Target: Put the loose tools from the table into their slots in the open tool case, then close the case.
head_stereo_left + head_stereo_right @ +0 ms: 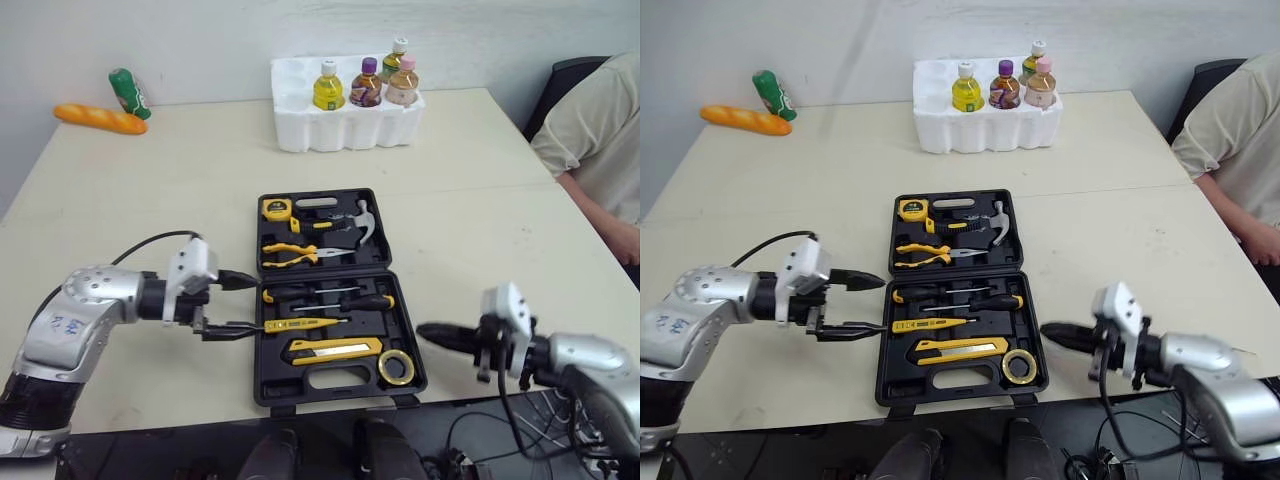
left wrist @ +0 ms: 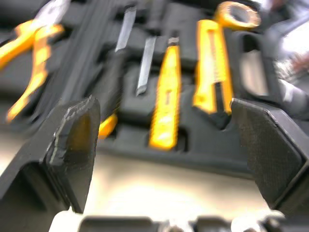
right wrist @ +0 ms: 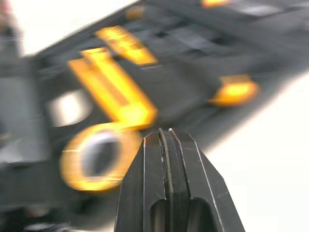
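Open tool case (image 1: 300,385) at frame centre on surface (image 1: 180,180), tools (image 1: 320,349) seemingly slotted; left pincer (image 1: 250,303) released at its left edge, right pincer (image 1: 428,332) clenched empty lower right; looks stiff, heavy, best gripped at upper rim.

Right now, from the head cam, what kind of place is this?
Probably an office or lab room: plain beige table, white wall, a person seated beside it with a black office chair behind.
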`<state>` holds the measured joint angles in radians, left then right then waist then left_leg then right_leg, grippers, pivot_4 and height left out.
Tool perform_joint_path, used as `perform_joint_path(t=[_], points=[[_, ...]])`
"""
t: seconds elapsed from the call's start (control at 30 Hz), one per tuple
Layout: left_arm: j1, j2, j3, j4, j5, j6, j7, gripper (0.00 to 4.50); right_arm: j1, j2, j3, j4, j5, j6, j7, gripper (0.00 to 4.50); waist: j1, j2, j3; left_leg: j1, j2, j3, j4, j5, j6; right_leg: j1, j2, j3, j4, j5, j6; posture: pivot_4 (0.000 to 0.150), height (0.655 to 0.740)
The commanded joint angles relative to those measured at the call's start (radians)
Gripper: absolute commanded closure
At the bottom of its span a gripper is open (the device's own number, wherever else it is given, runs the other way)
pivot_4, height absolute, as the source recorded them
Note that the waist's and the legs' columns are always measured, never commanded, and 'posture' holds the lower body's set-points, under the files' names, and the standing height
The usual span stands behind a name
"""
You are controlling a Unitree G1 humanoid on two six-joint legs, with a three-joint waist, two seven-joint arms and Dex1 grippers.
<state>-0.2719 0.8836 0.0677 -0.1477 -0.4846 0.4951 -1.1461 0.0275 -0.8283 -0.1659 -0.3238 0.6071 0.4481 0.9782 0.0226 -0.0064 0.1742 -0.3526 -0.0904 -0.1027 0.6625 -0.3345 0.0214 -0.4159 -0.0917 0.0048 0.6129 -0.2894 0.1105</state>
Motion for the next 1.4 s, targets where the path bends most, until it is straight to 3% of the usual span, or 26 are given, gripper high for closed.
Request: perform_joint_path(t=[0.03, 0.07, 0.33, 0.53, 0.7, 1.13, 1.4], points=[[0.03, 0.018, 0.091, 0.075, 0.037, -0.067, 0.041, 0.62, -0.099, -0.004, -0.005, 0.087, -0.103, 0.056, -0.147, 4.5, 0.002, 0.0, 0.0, 0.0, 0.0, 0.0, 0.0, 0.0, 0.0, 0.0, 0.0, 0.0, 0.0, 0.0, 0.0, 0.15, 0.7374], [0.033, 0.017, 0.096, 0.096, 0.049, -0.081, 0.047, 0.87, -0.138, 0.001, 0.007, 0.128, -0.135, 0.083, -0.193, 4.5, 0.002, 0.001, 0.0, 0.0, 0.0, 0.0, -0.001, 0.0, 0.0, -0.001, 0.0, 0.0, 0.0, 0.0, 0.0, 0.15, 0.7374], [-0.039, -0.055, 0.008, 0.215, 0.159, -0.158, 0.107, 4.47, -0.359, 0.079, 0.165, 0.24, -0.246, 0.094, -0.199, 4.5, 0.002, 0.002, 0.001, -0.003, -0.001, 0.0, 0.0, 0.0, 0.0, -0.003, -0.001, 0.0, 0.0, 0.0, 0.0, 0.15, 0.7374], [-0.115, -0.158, -0.064, 0.264, 0.223, -0.172, 0.175, 4.47, -0.495, 0.162, 0.29, 0.285, -0.322, 0.095, -0.192, 4.5, -0.001, 0.001, 0.001, -0.004, -0.002, 0.002, 0.0, 0.001, 0.0, -0.007, -0.001, 0.001, 0.003, 0.0, 0.0, 0.15, 0.7374], [-0.149, -0.207, -0.094, 0.277, 0.245, -0.163, 0.202, 4.47, -0.55, 0.215, 0.312, 0.287, -0.333, 0.123, -0.198, 4.5, -0.01, 0.001, 0.001, -0.018, -0.002, 0.003, 0.004, 0.003, -0.003, -0.021, -0.001, 0.001, 0.012, 0.0, 0.0, 0.15, 0.7374], [-0.242, -0.317, -0.136, 0.29, 0.277, -0.135, 0.231, 4.47, -0.562, 0.226, 0.298, 0.265, -0.372, 0.154, -0.18, 4.5, 0.001, 0.001, 0.001, -0.02, -0.003, 0.003, 0.004, 0.006, -0.004, -0.025, -0.002, 0.001, 0.014, 0.0, 0.0, 0.15, 0.7374], [-0.256, -0.33, -0.129, 0.327, 0.315, -0.146, 0.236, 4.47, -0.547, 0.218, 0.287, 0.252, -0.396, 0.152, -0.187, 4.5, 0.001, 0.001, 0.001, -0.02, -0.004, 0.003, 0.004, 0.007, -0.004, -0.026, -0.002, 0.001, 0.014, 0.0, 0.0, 0.15, 0.7374]])
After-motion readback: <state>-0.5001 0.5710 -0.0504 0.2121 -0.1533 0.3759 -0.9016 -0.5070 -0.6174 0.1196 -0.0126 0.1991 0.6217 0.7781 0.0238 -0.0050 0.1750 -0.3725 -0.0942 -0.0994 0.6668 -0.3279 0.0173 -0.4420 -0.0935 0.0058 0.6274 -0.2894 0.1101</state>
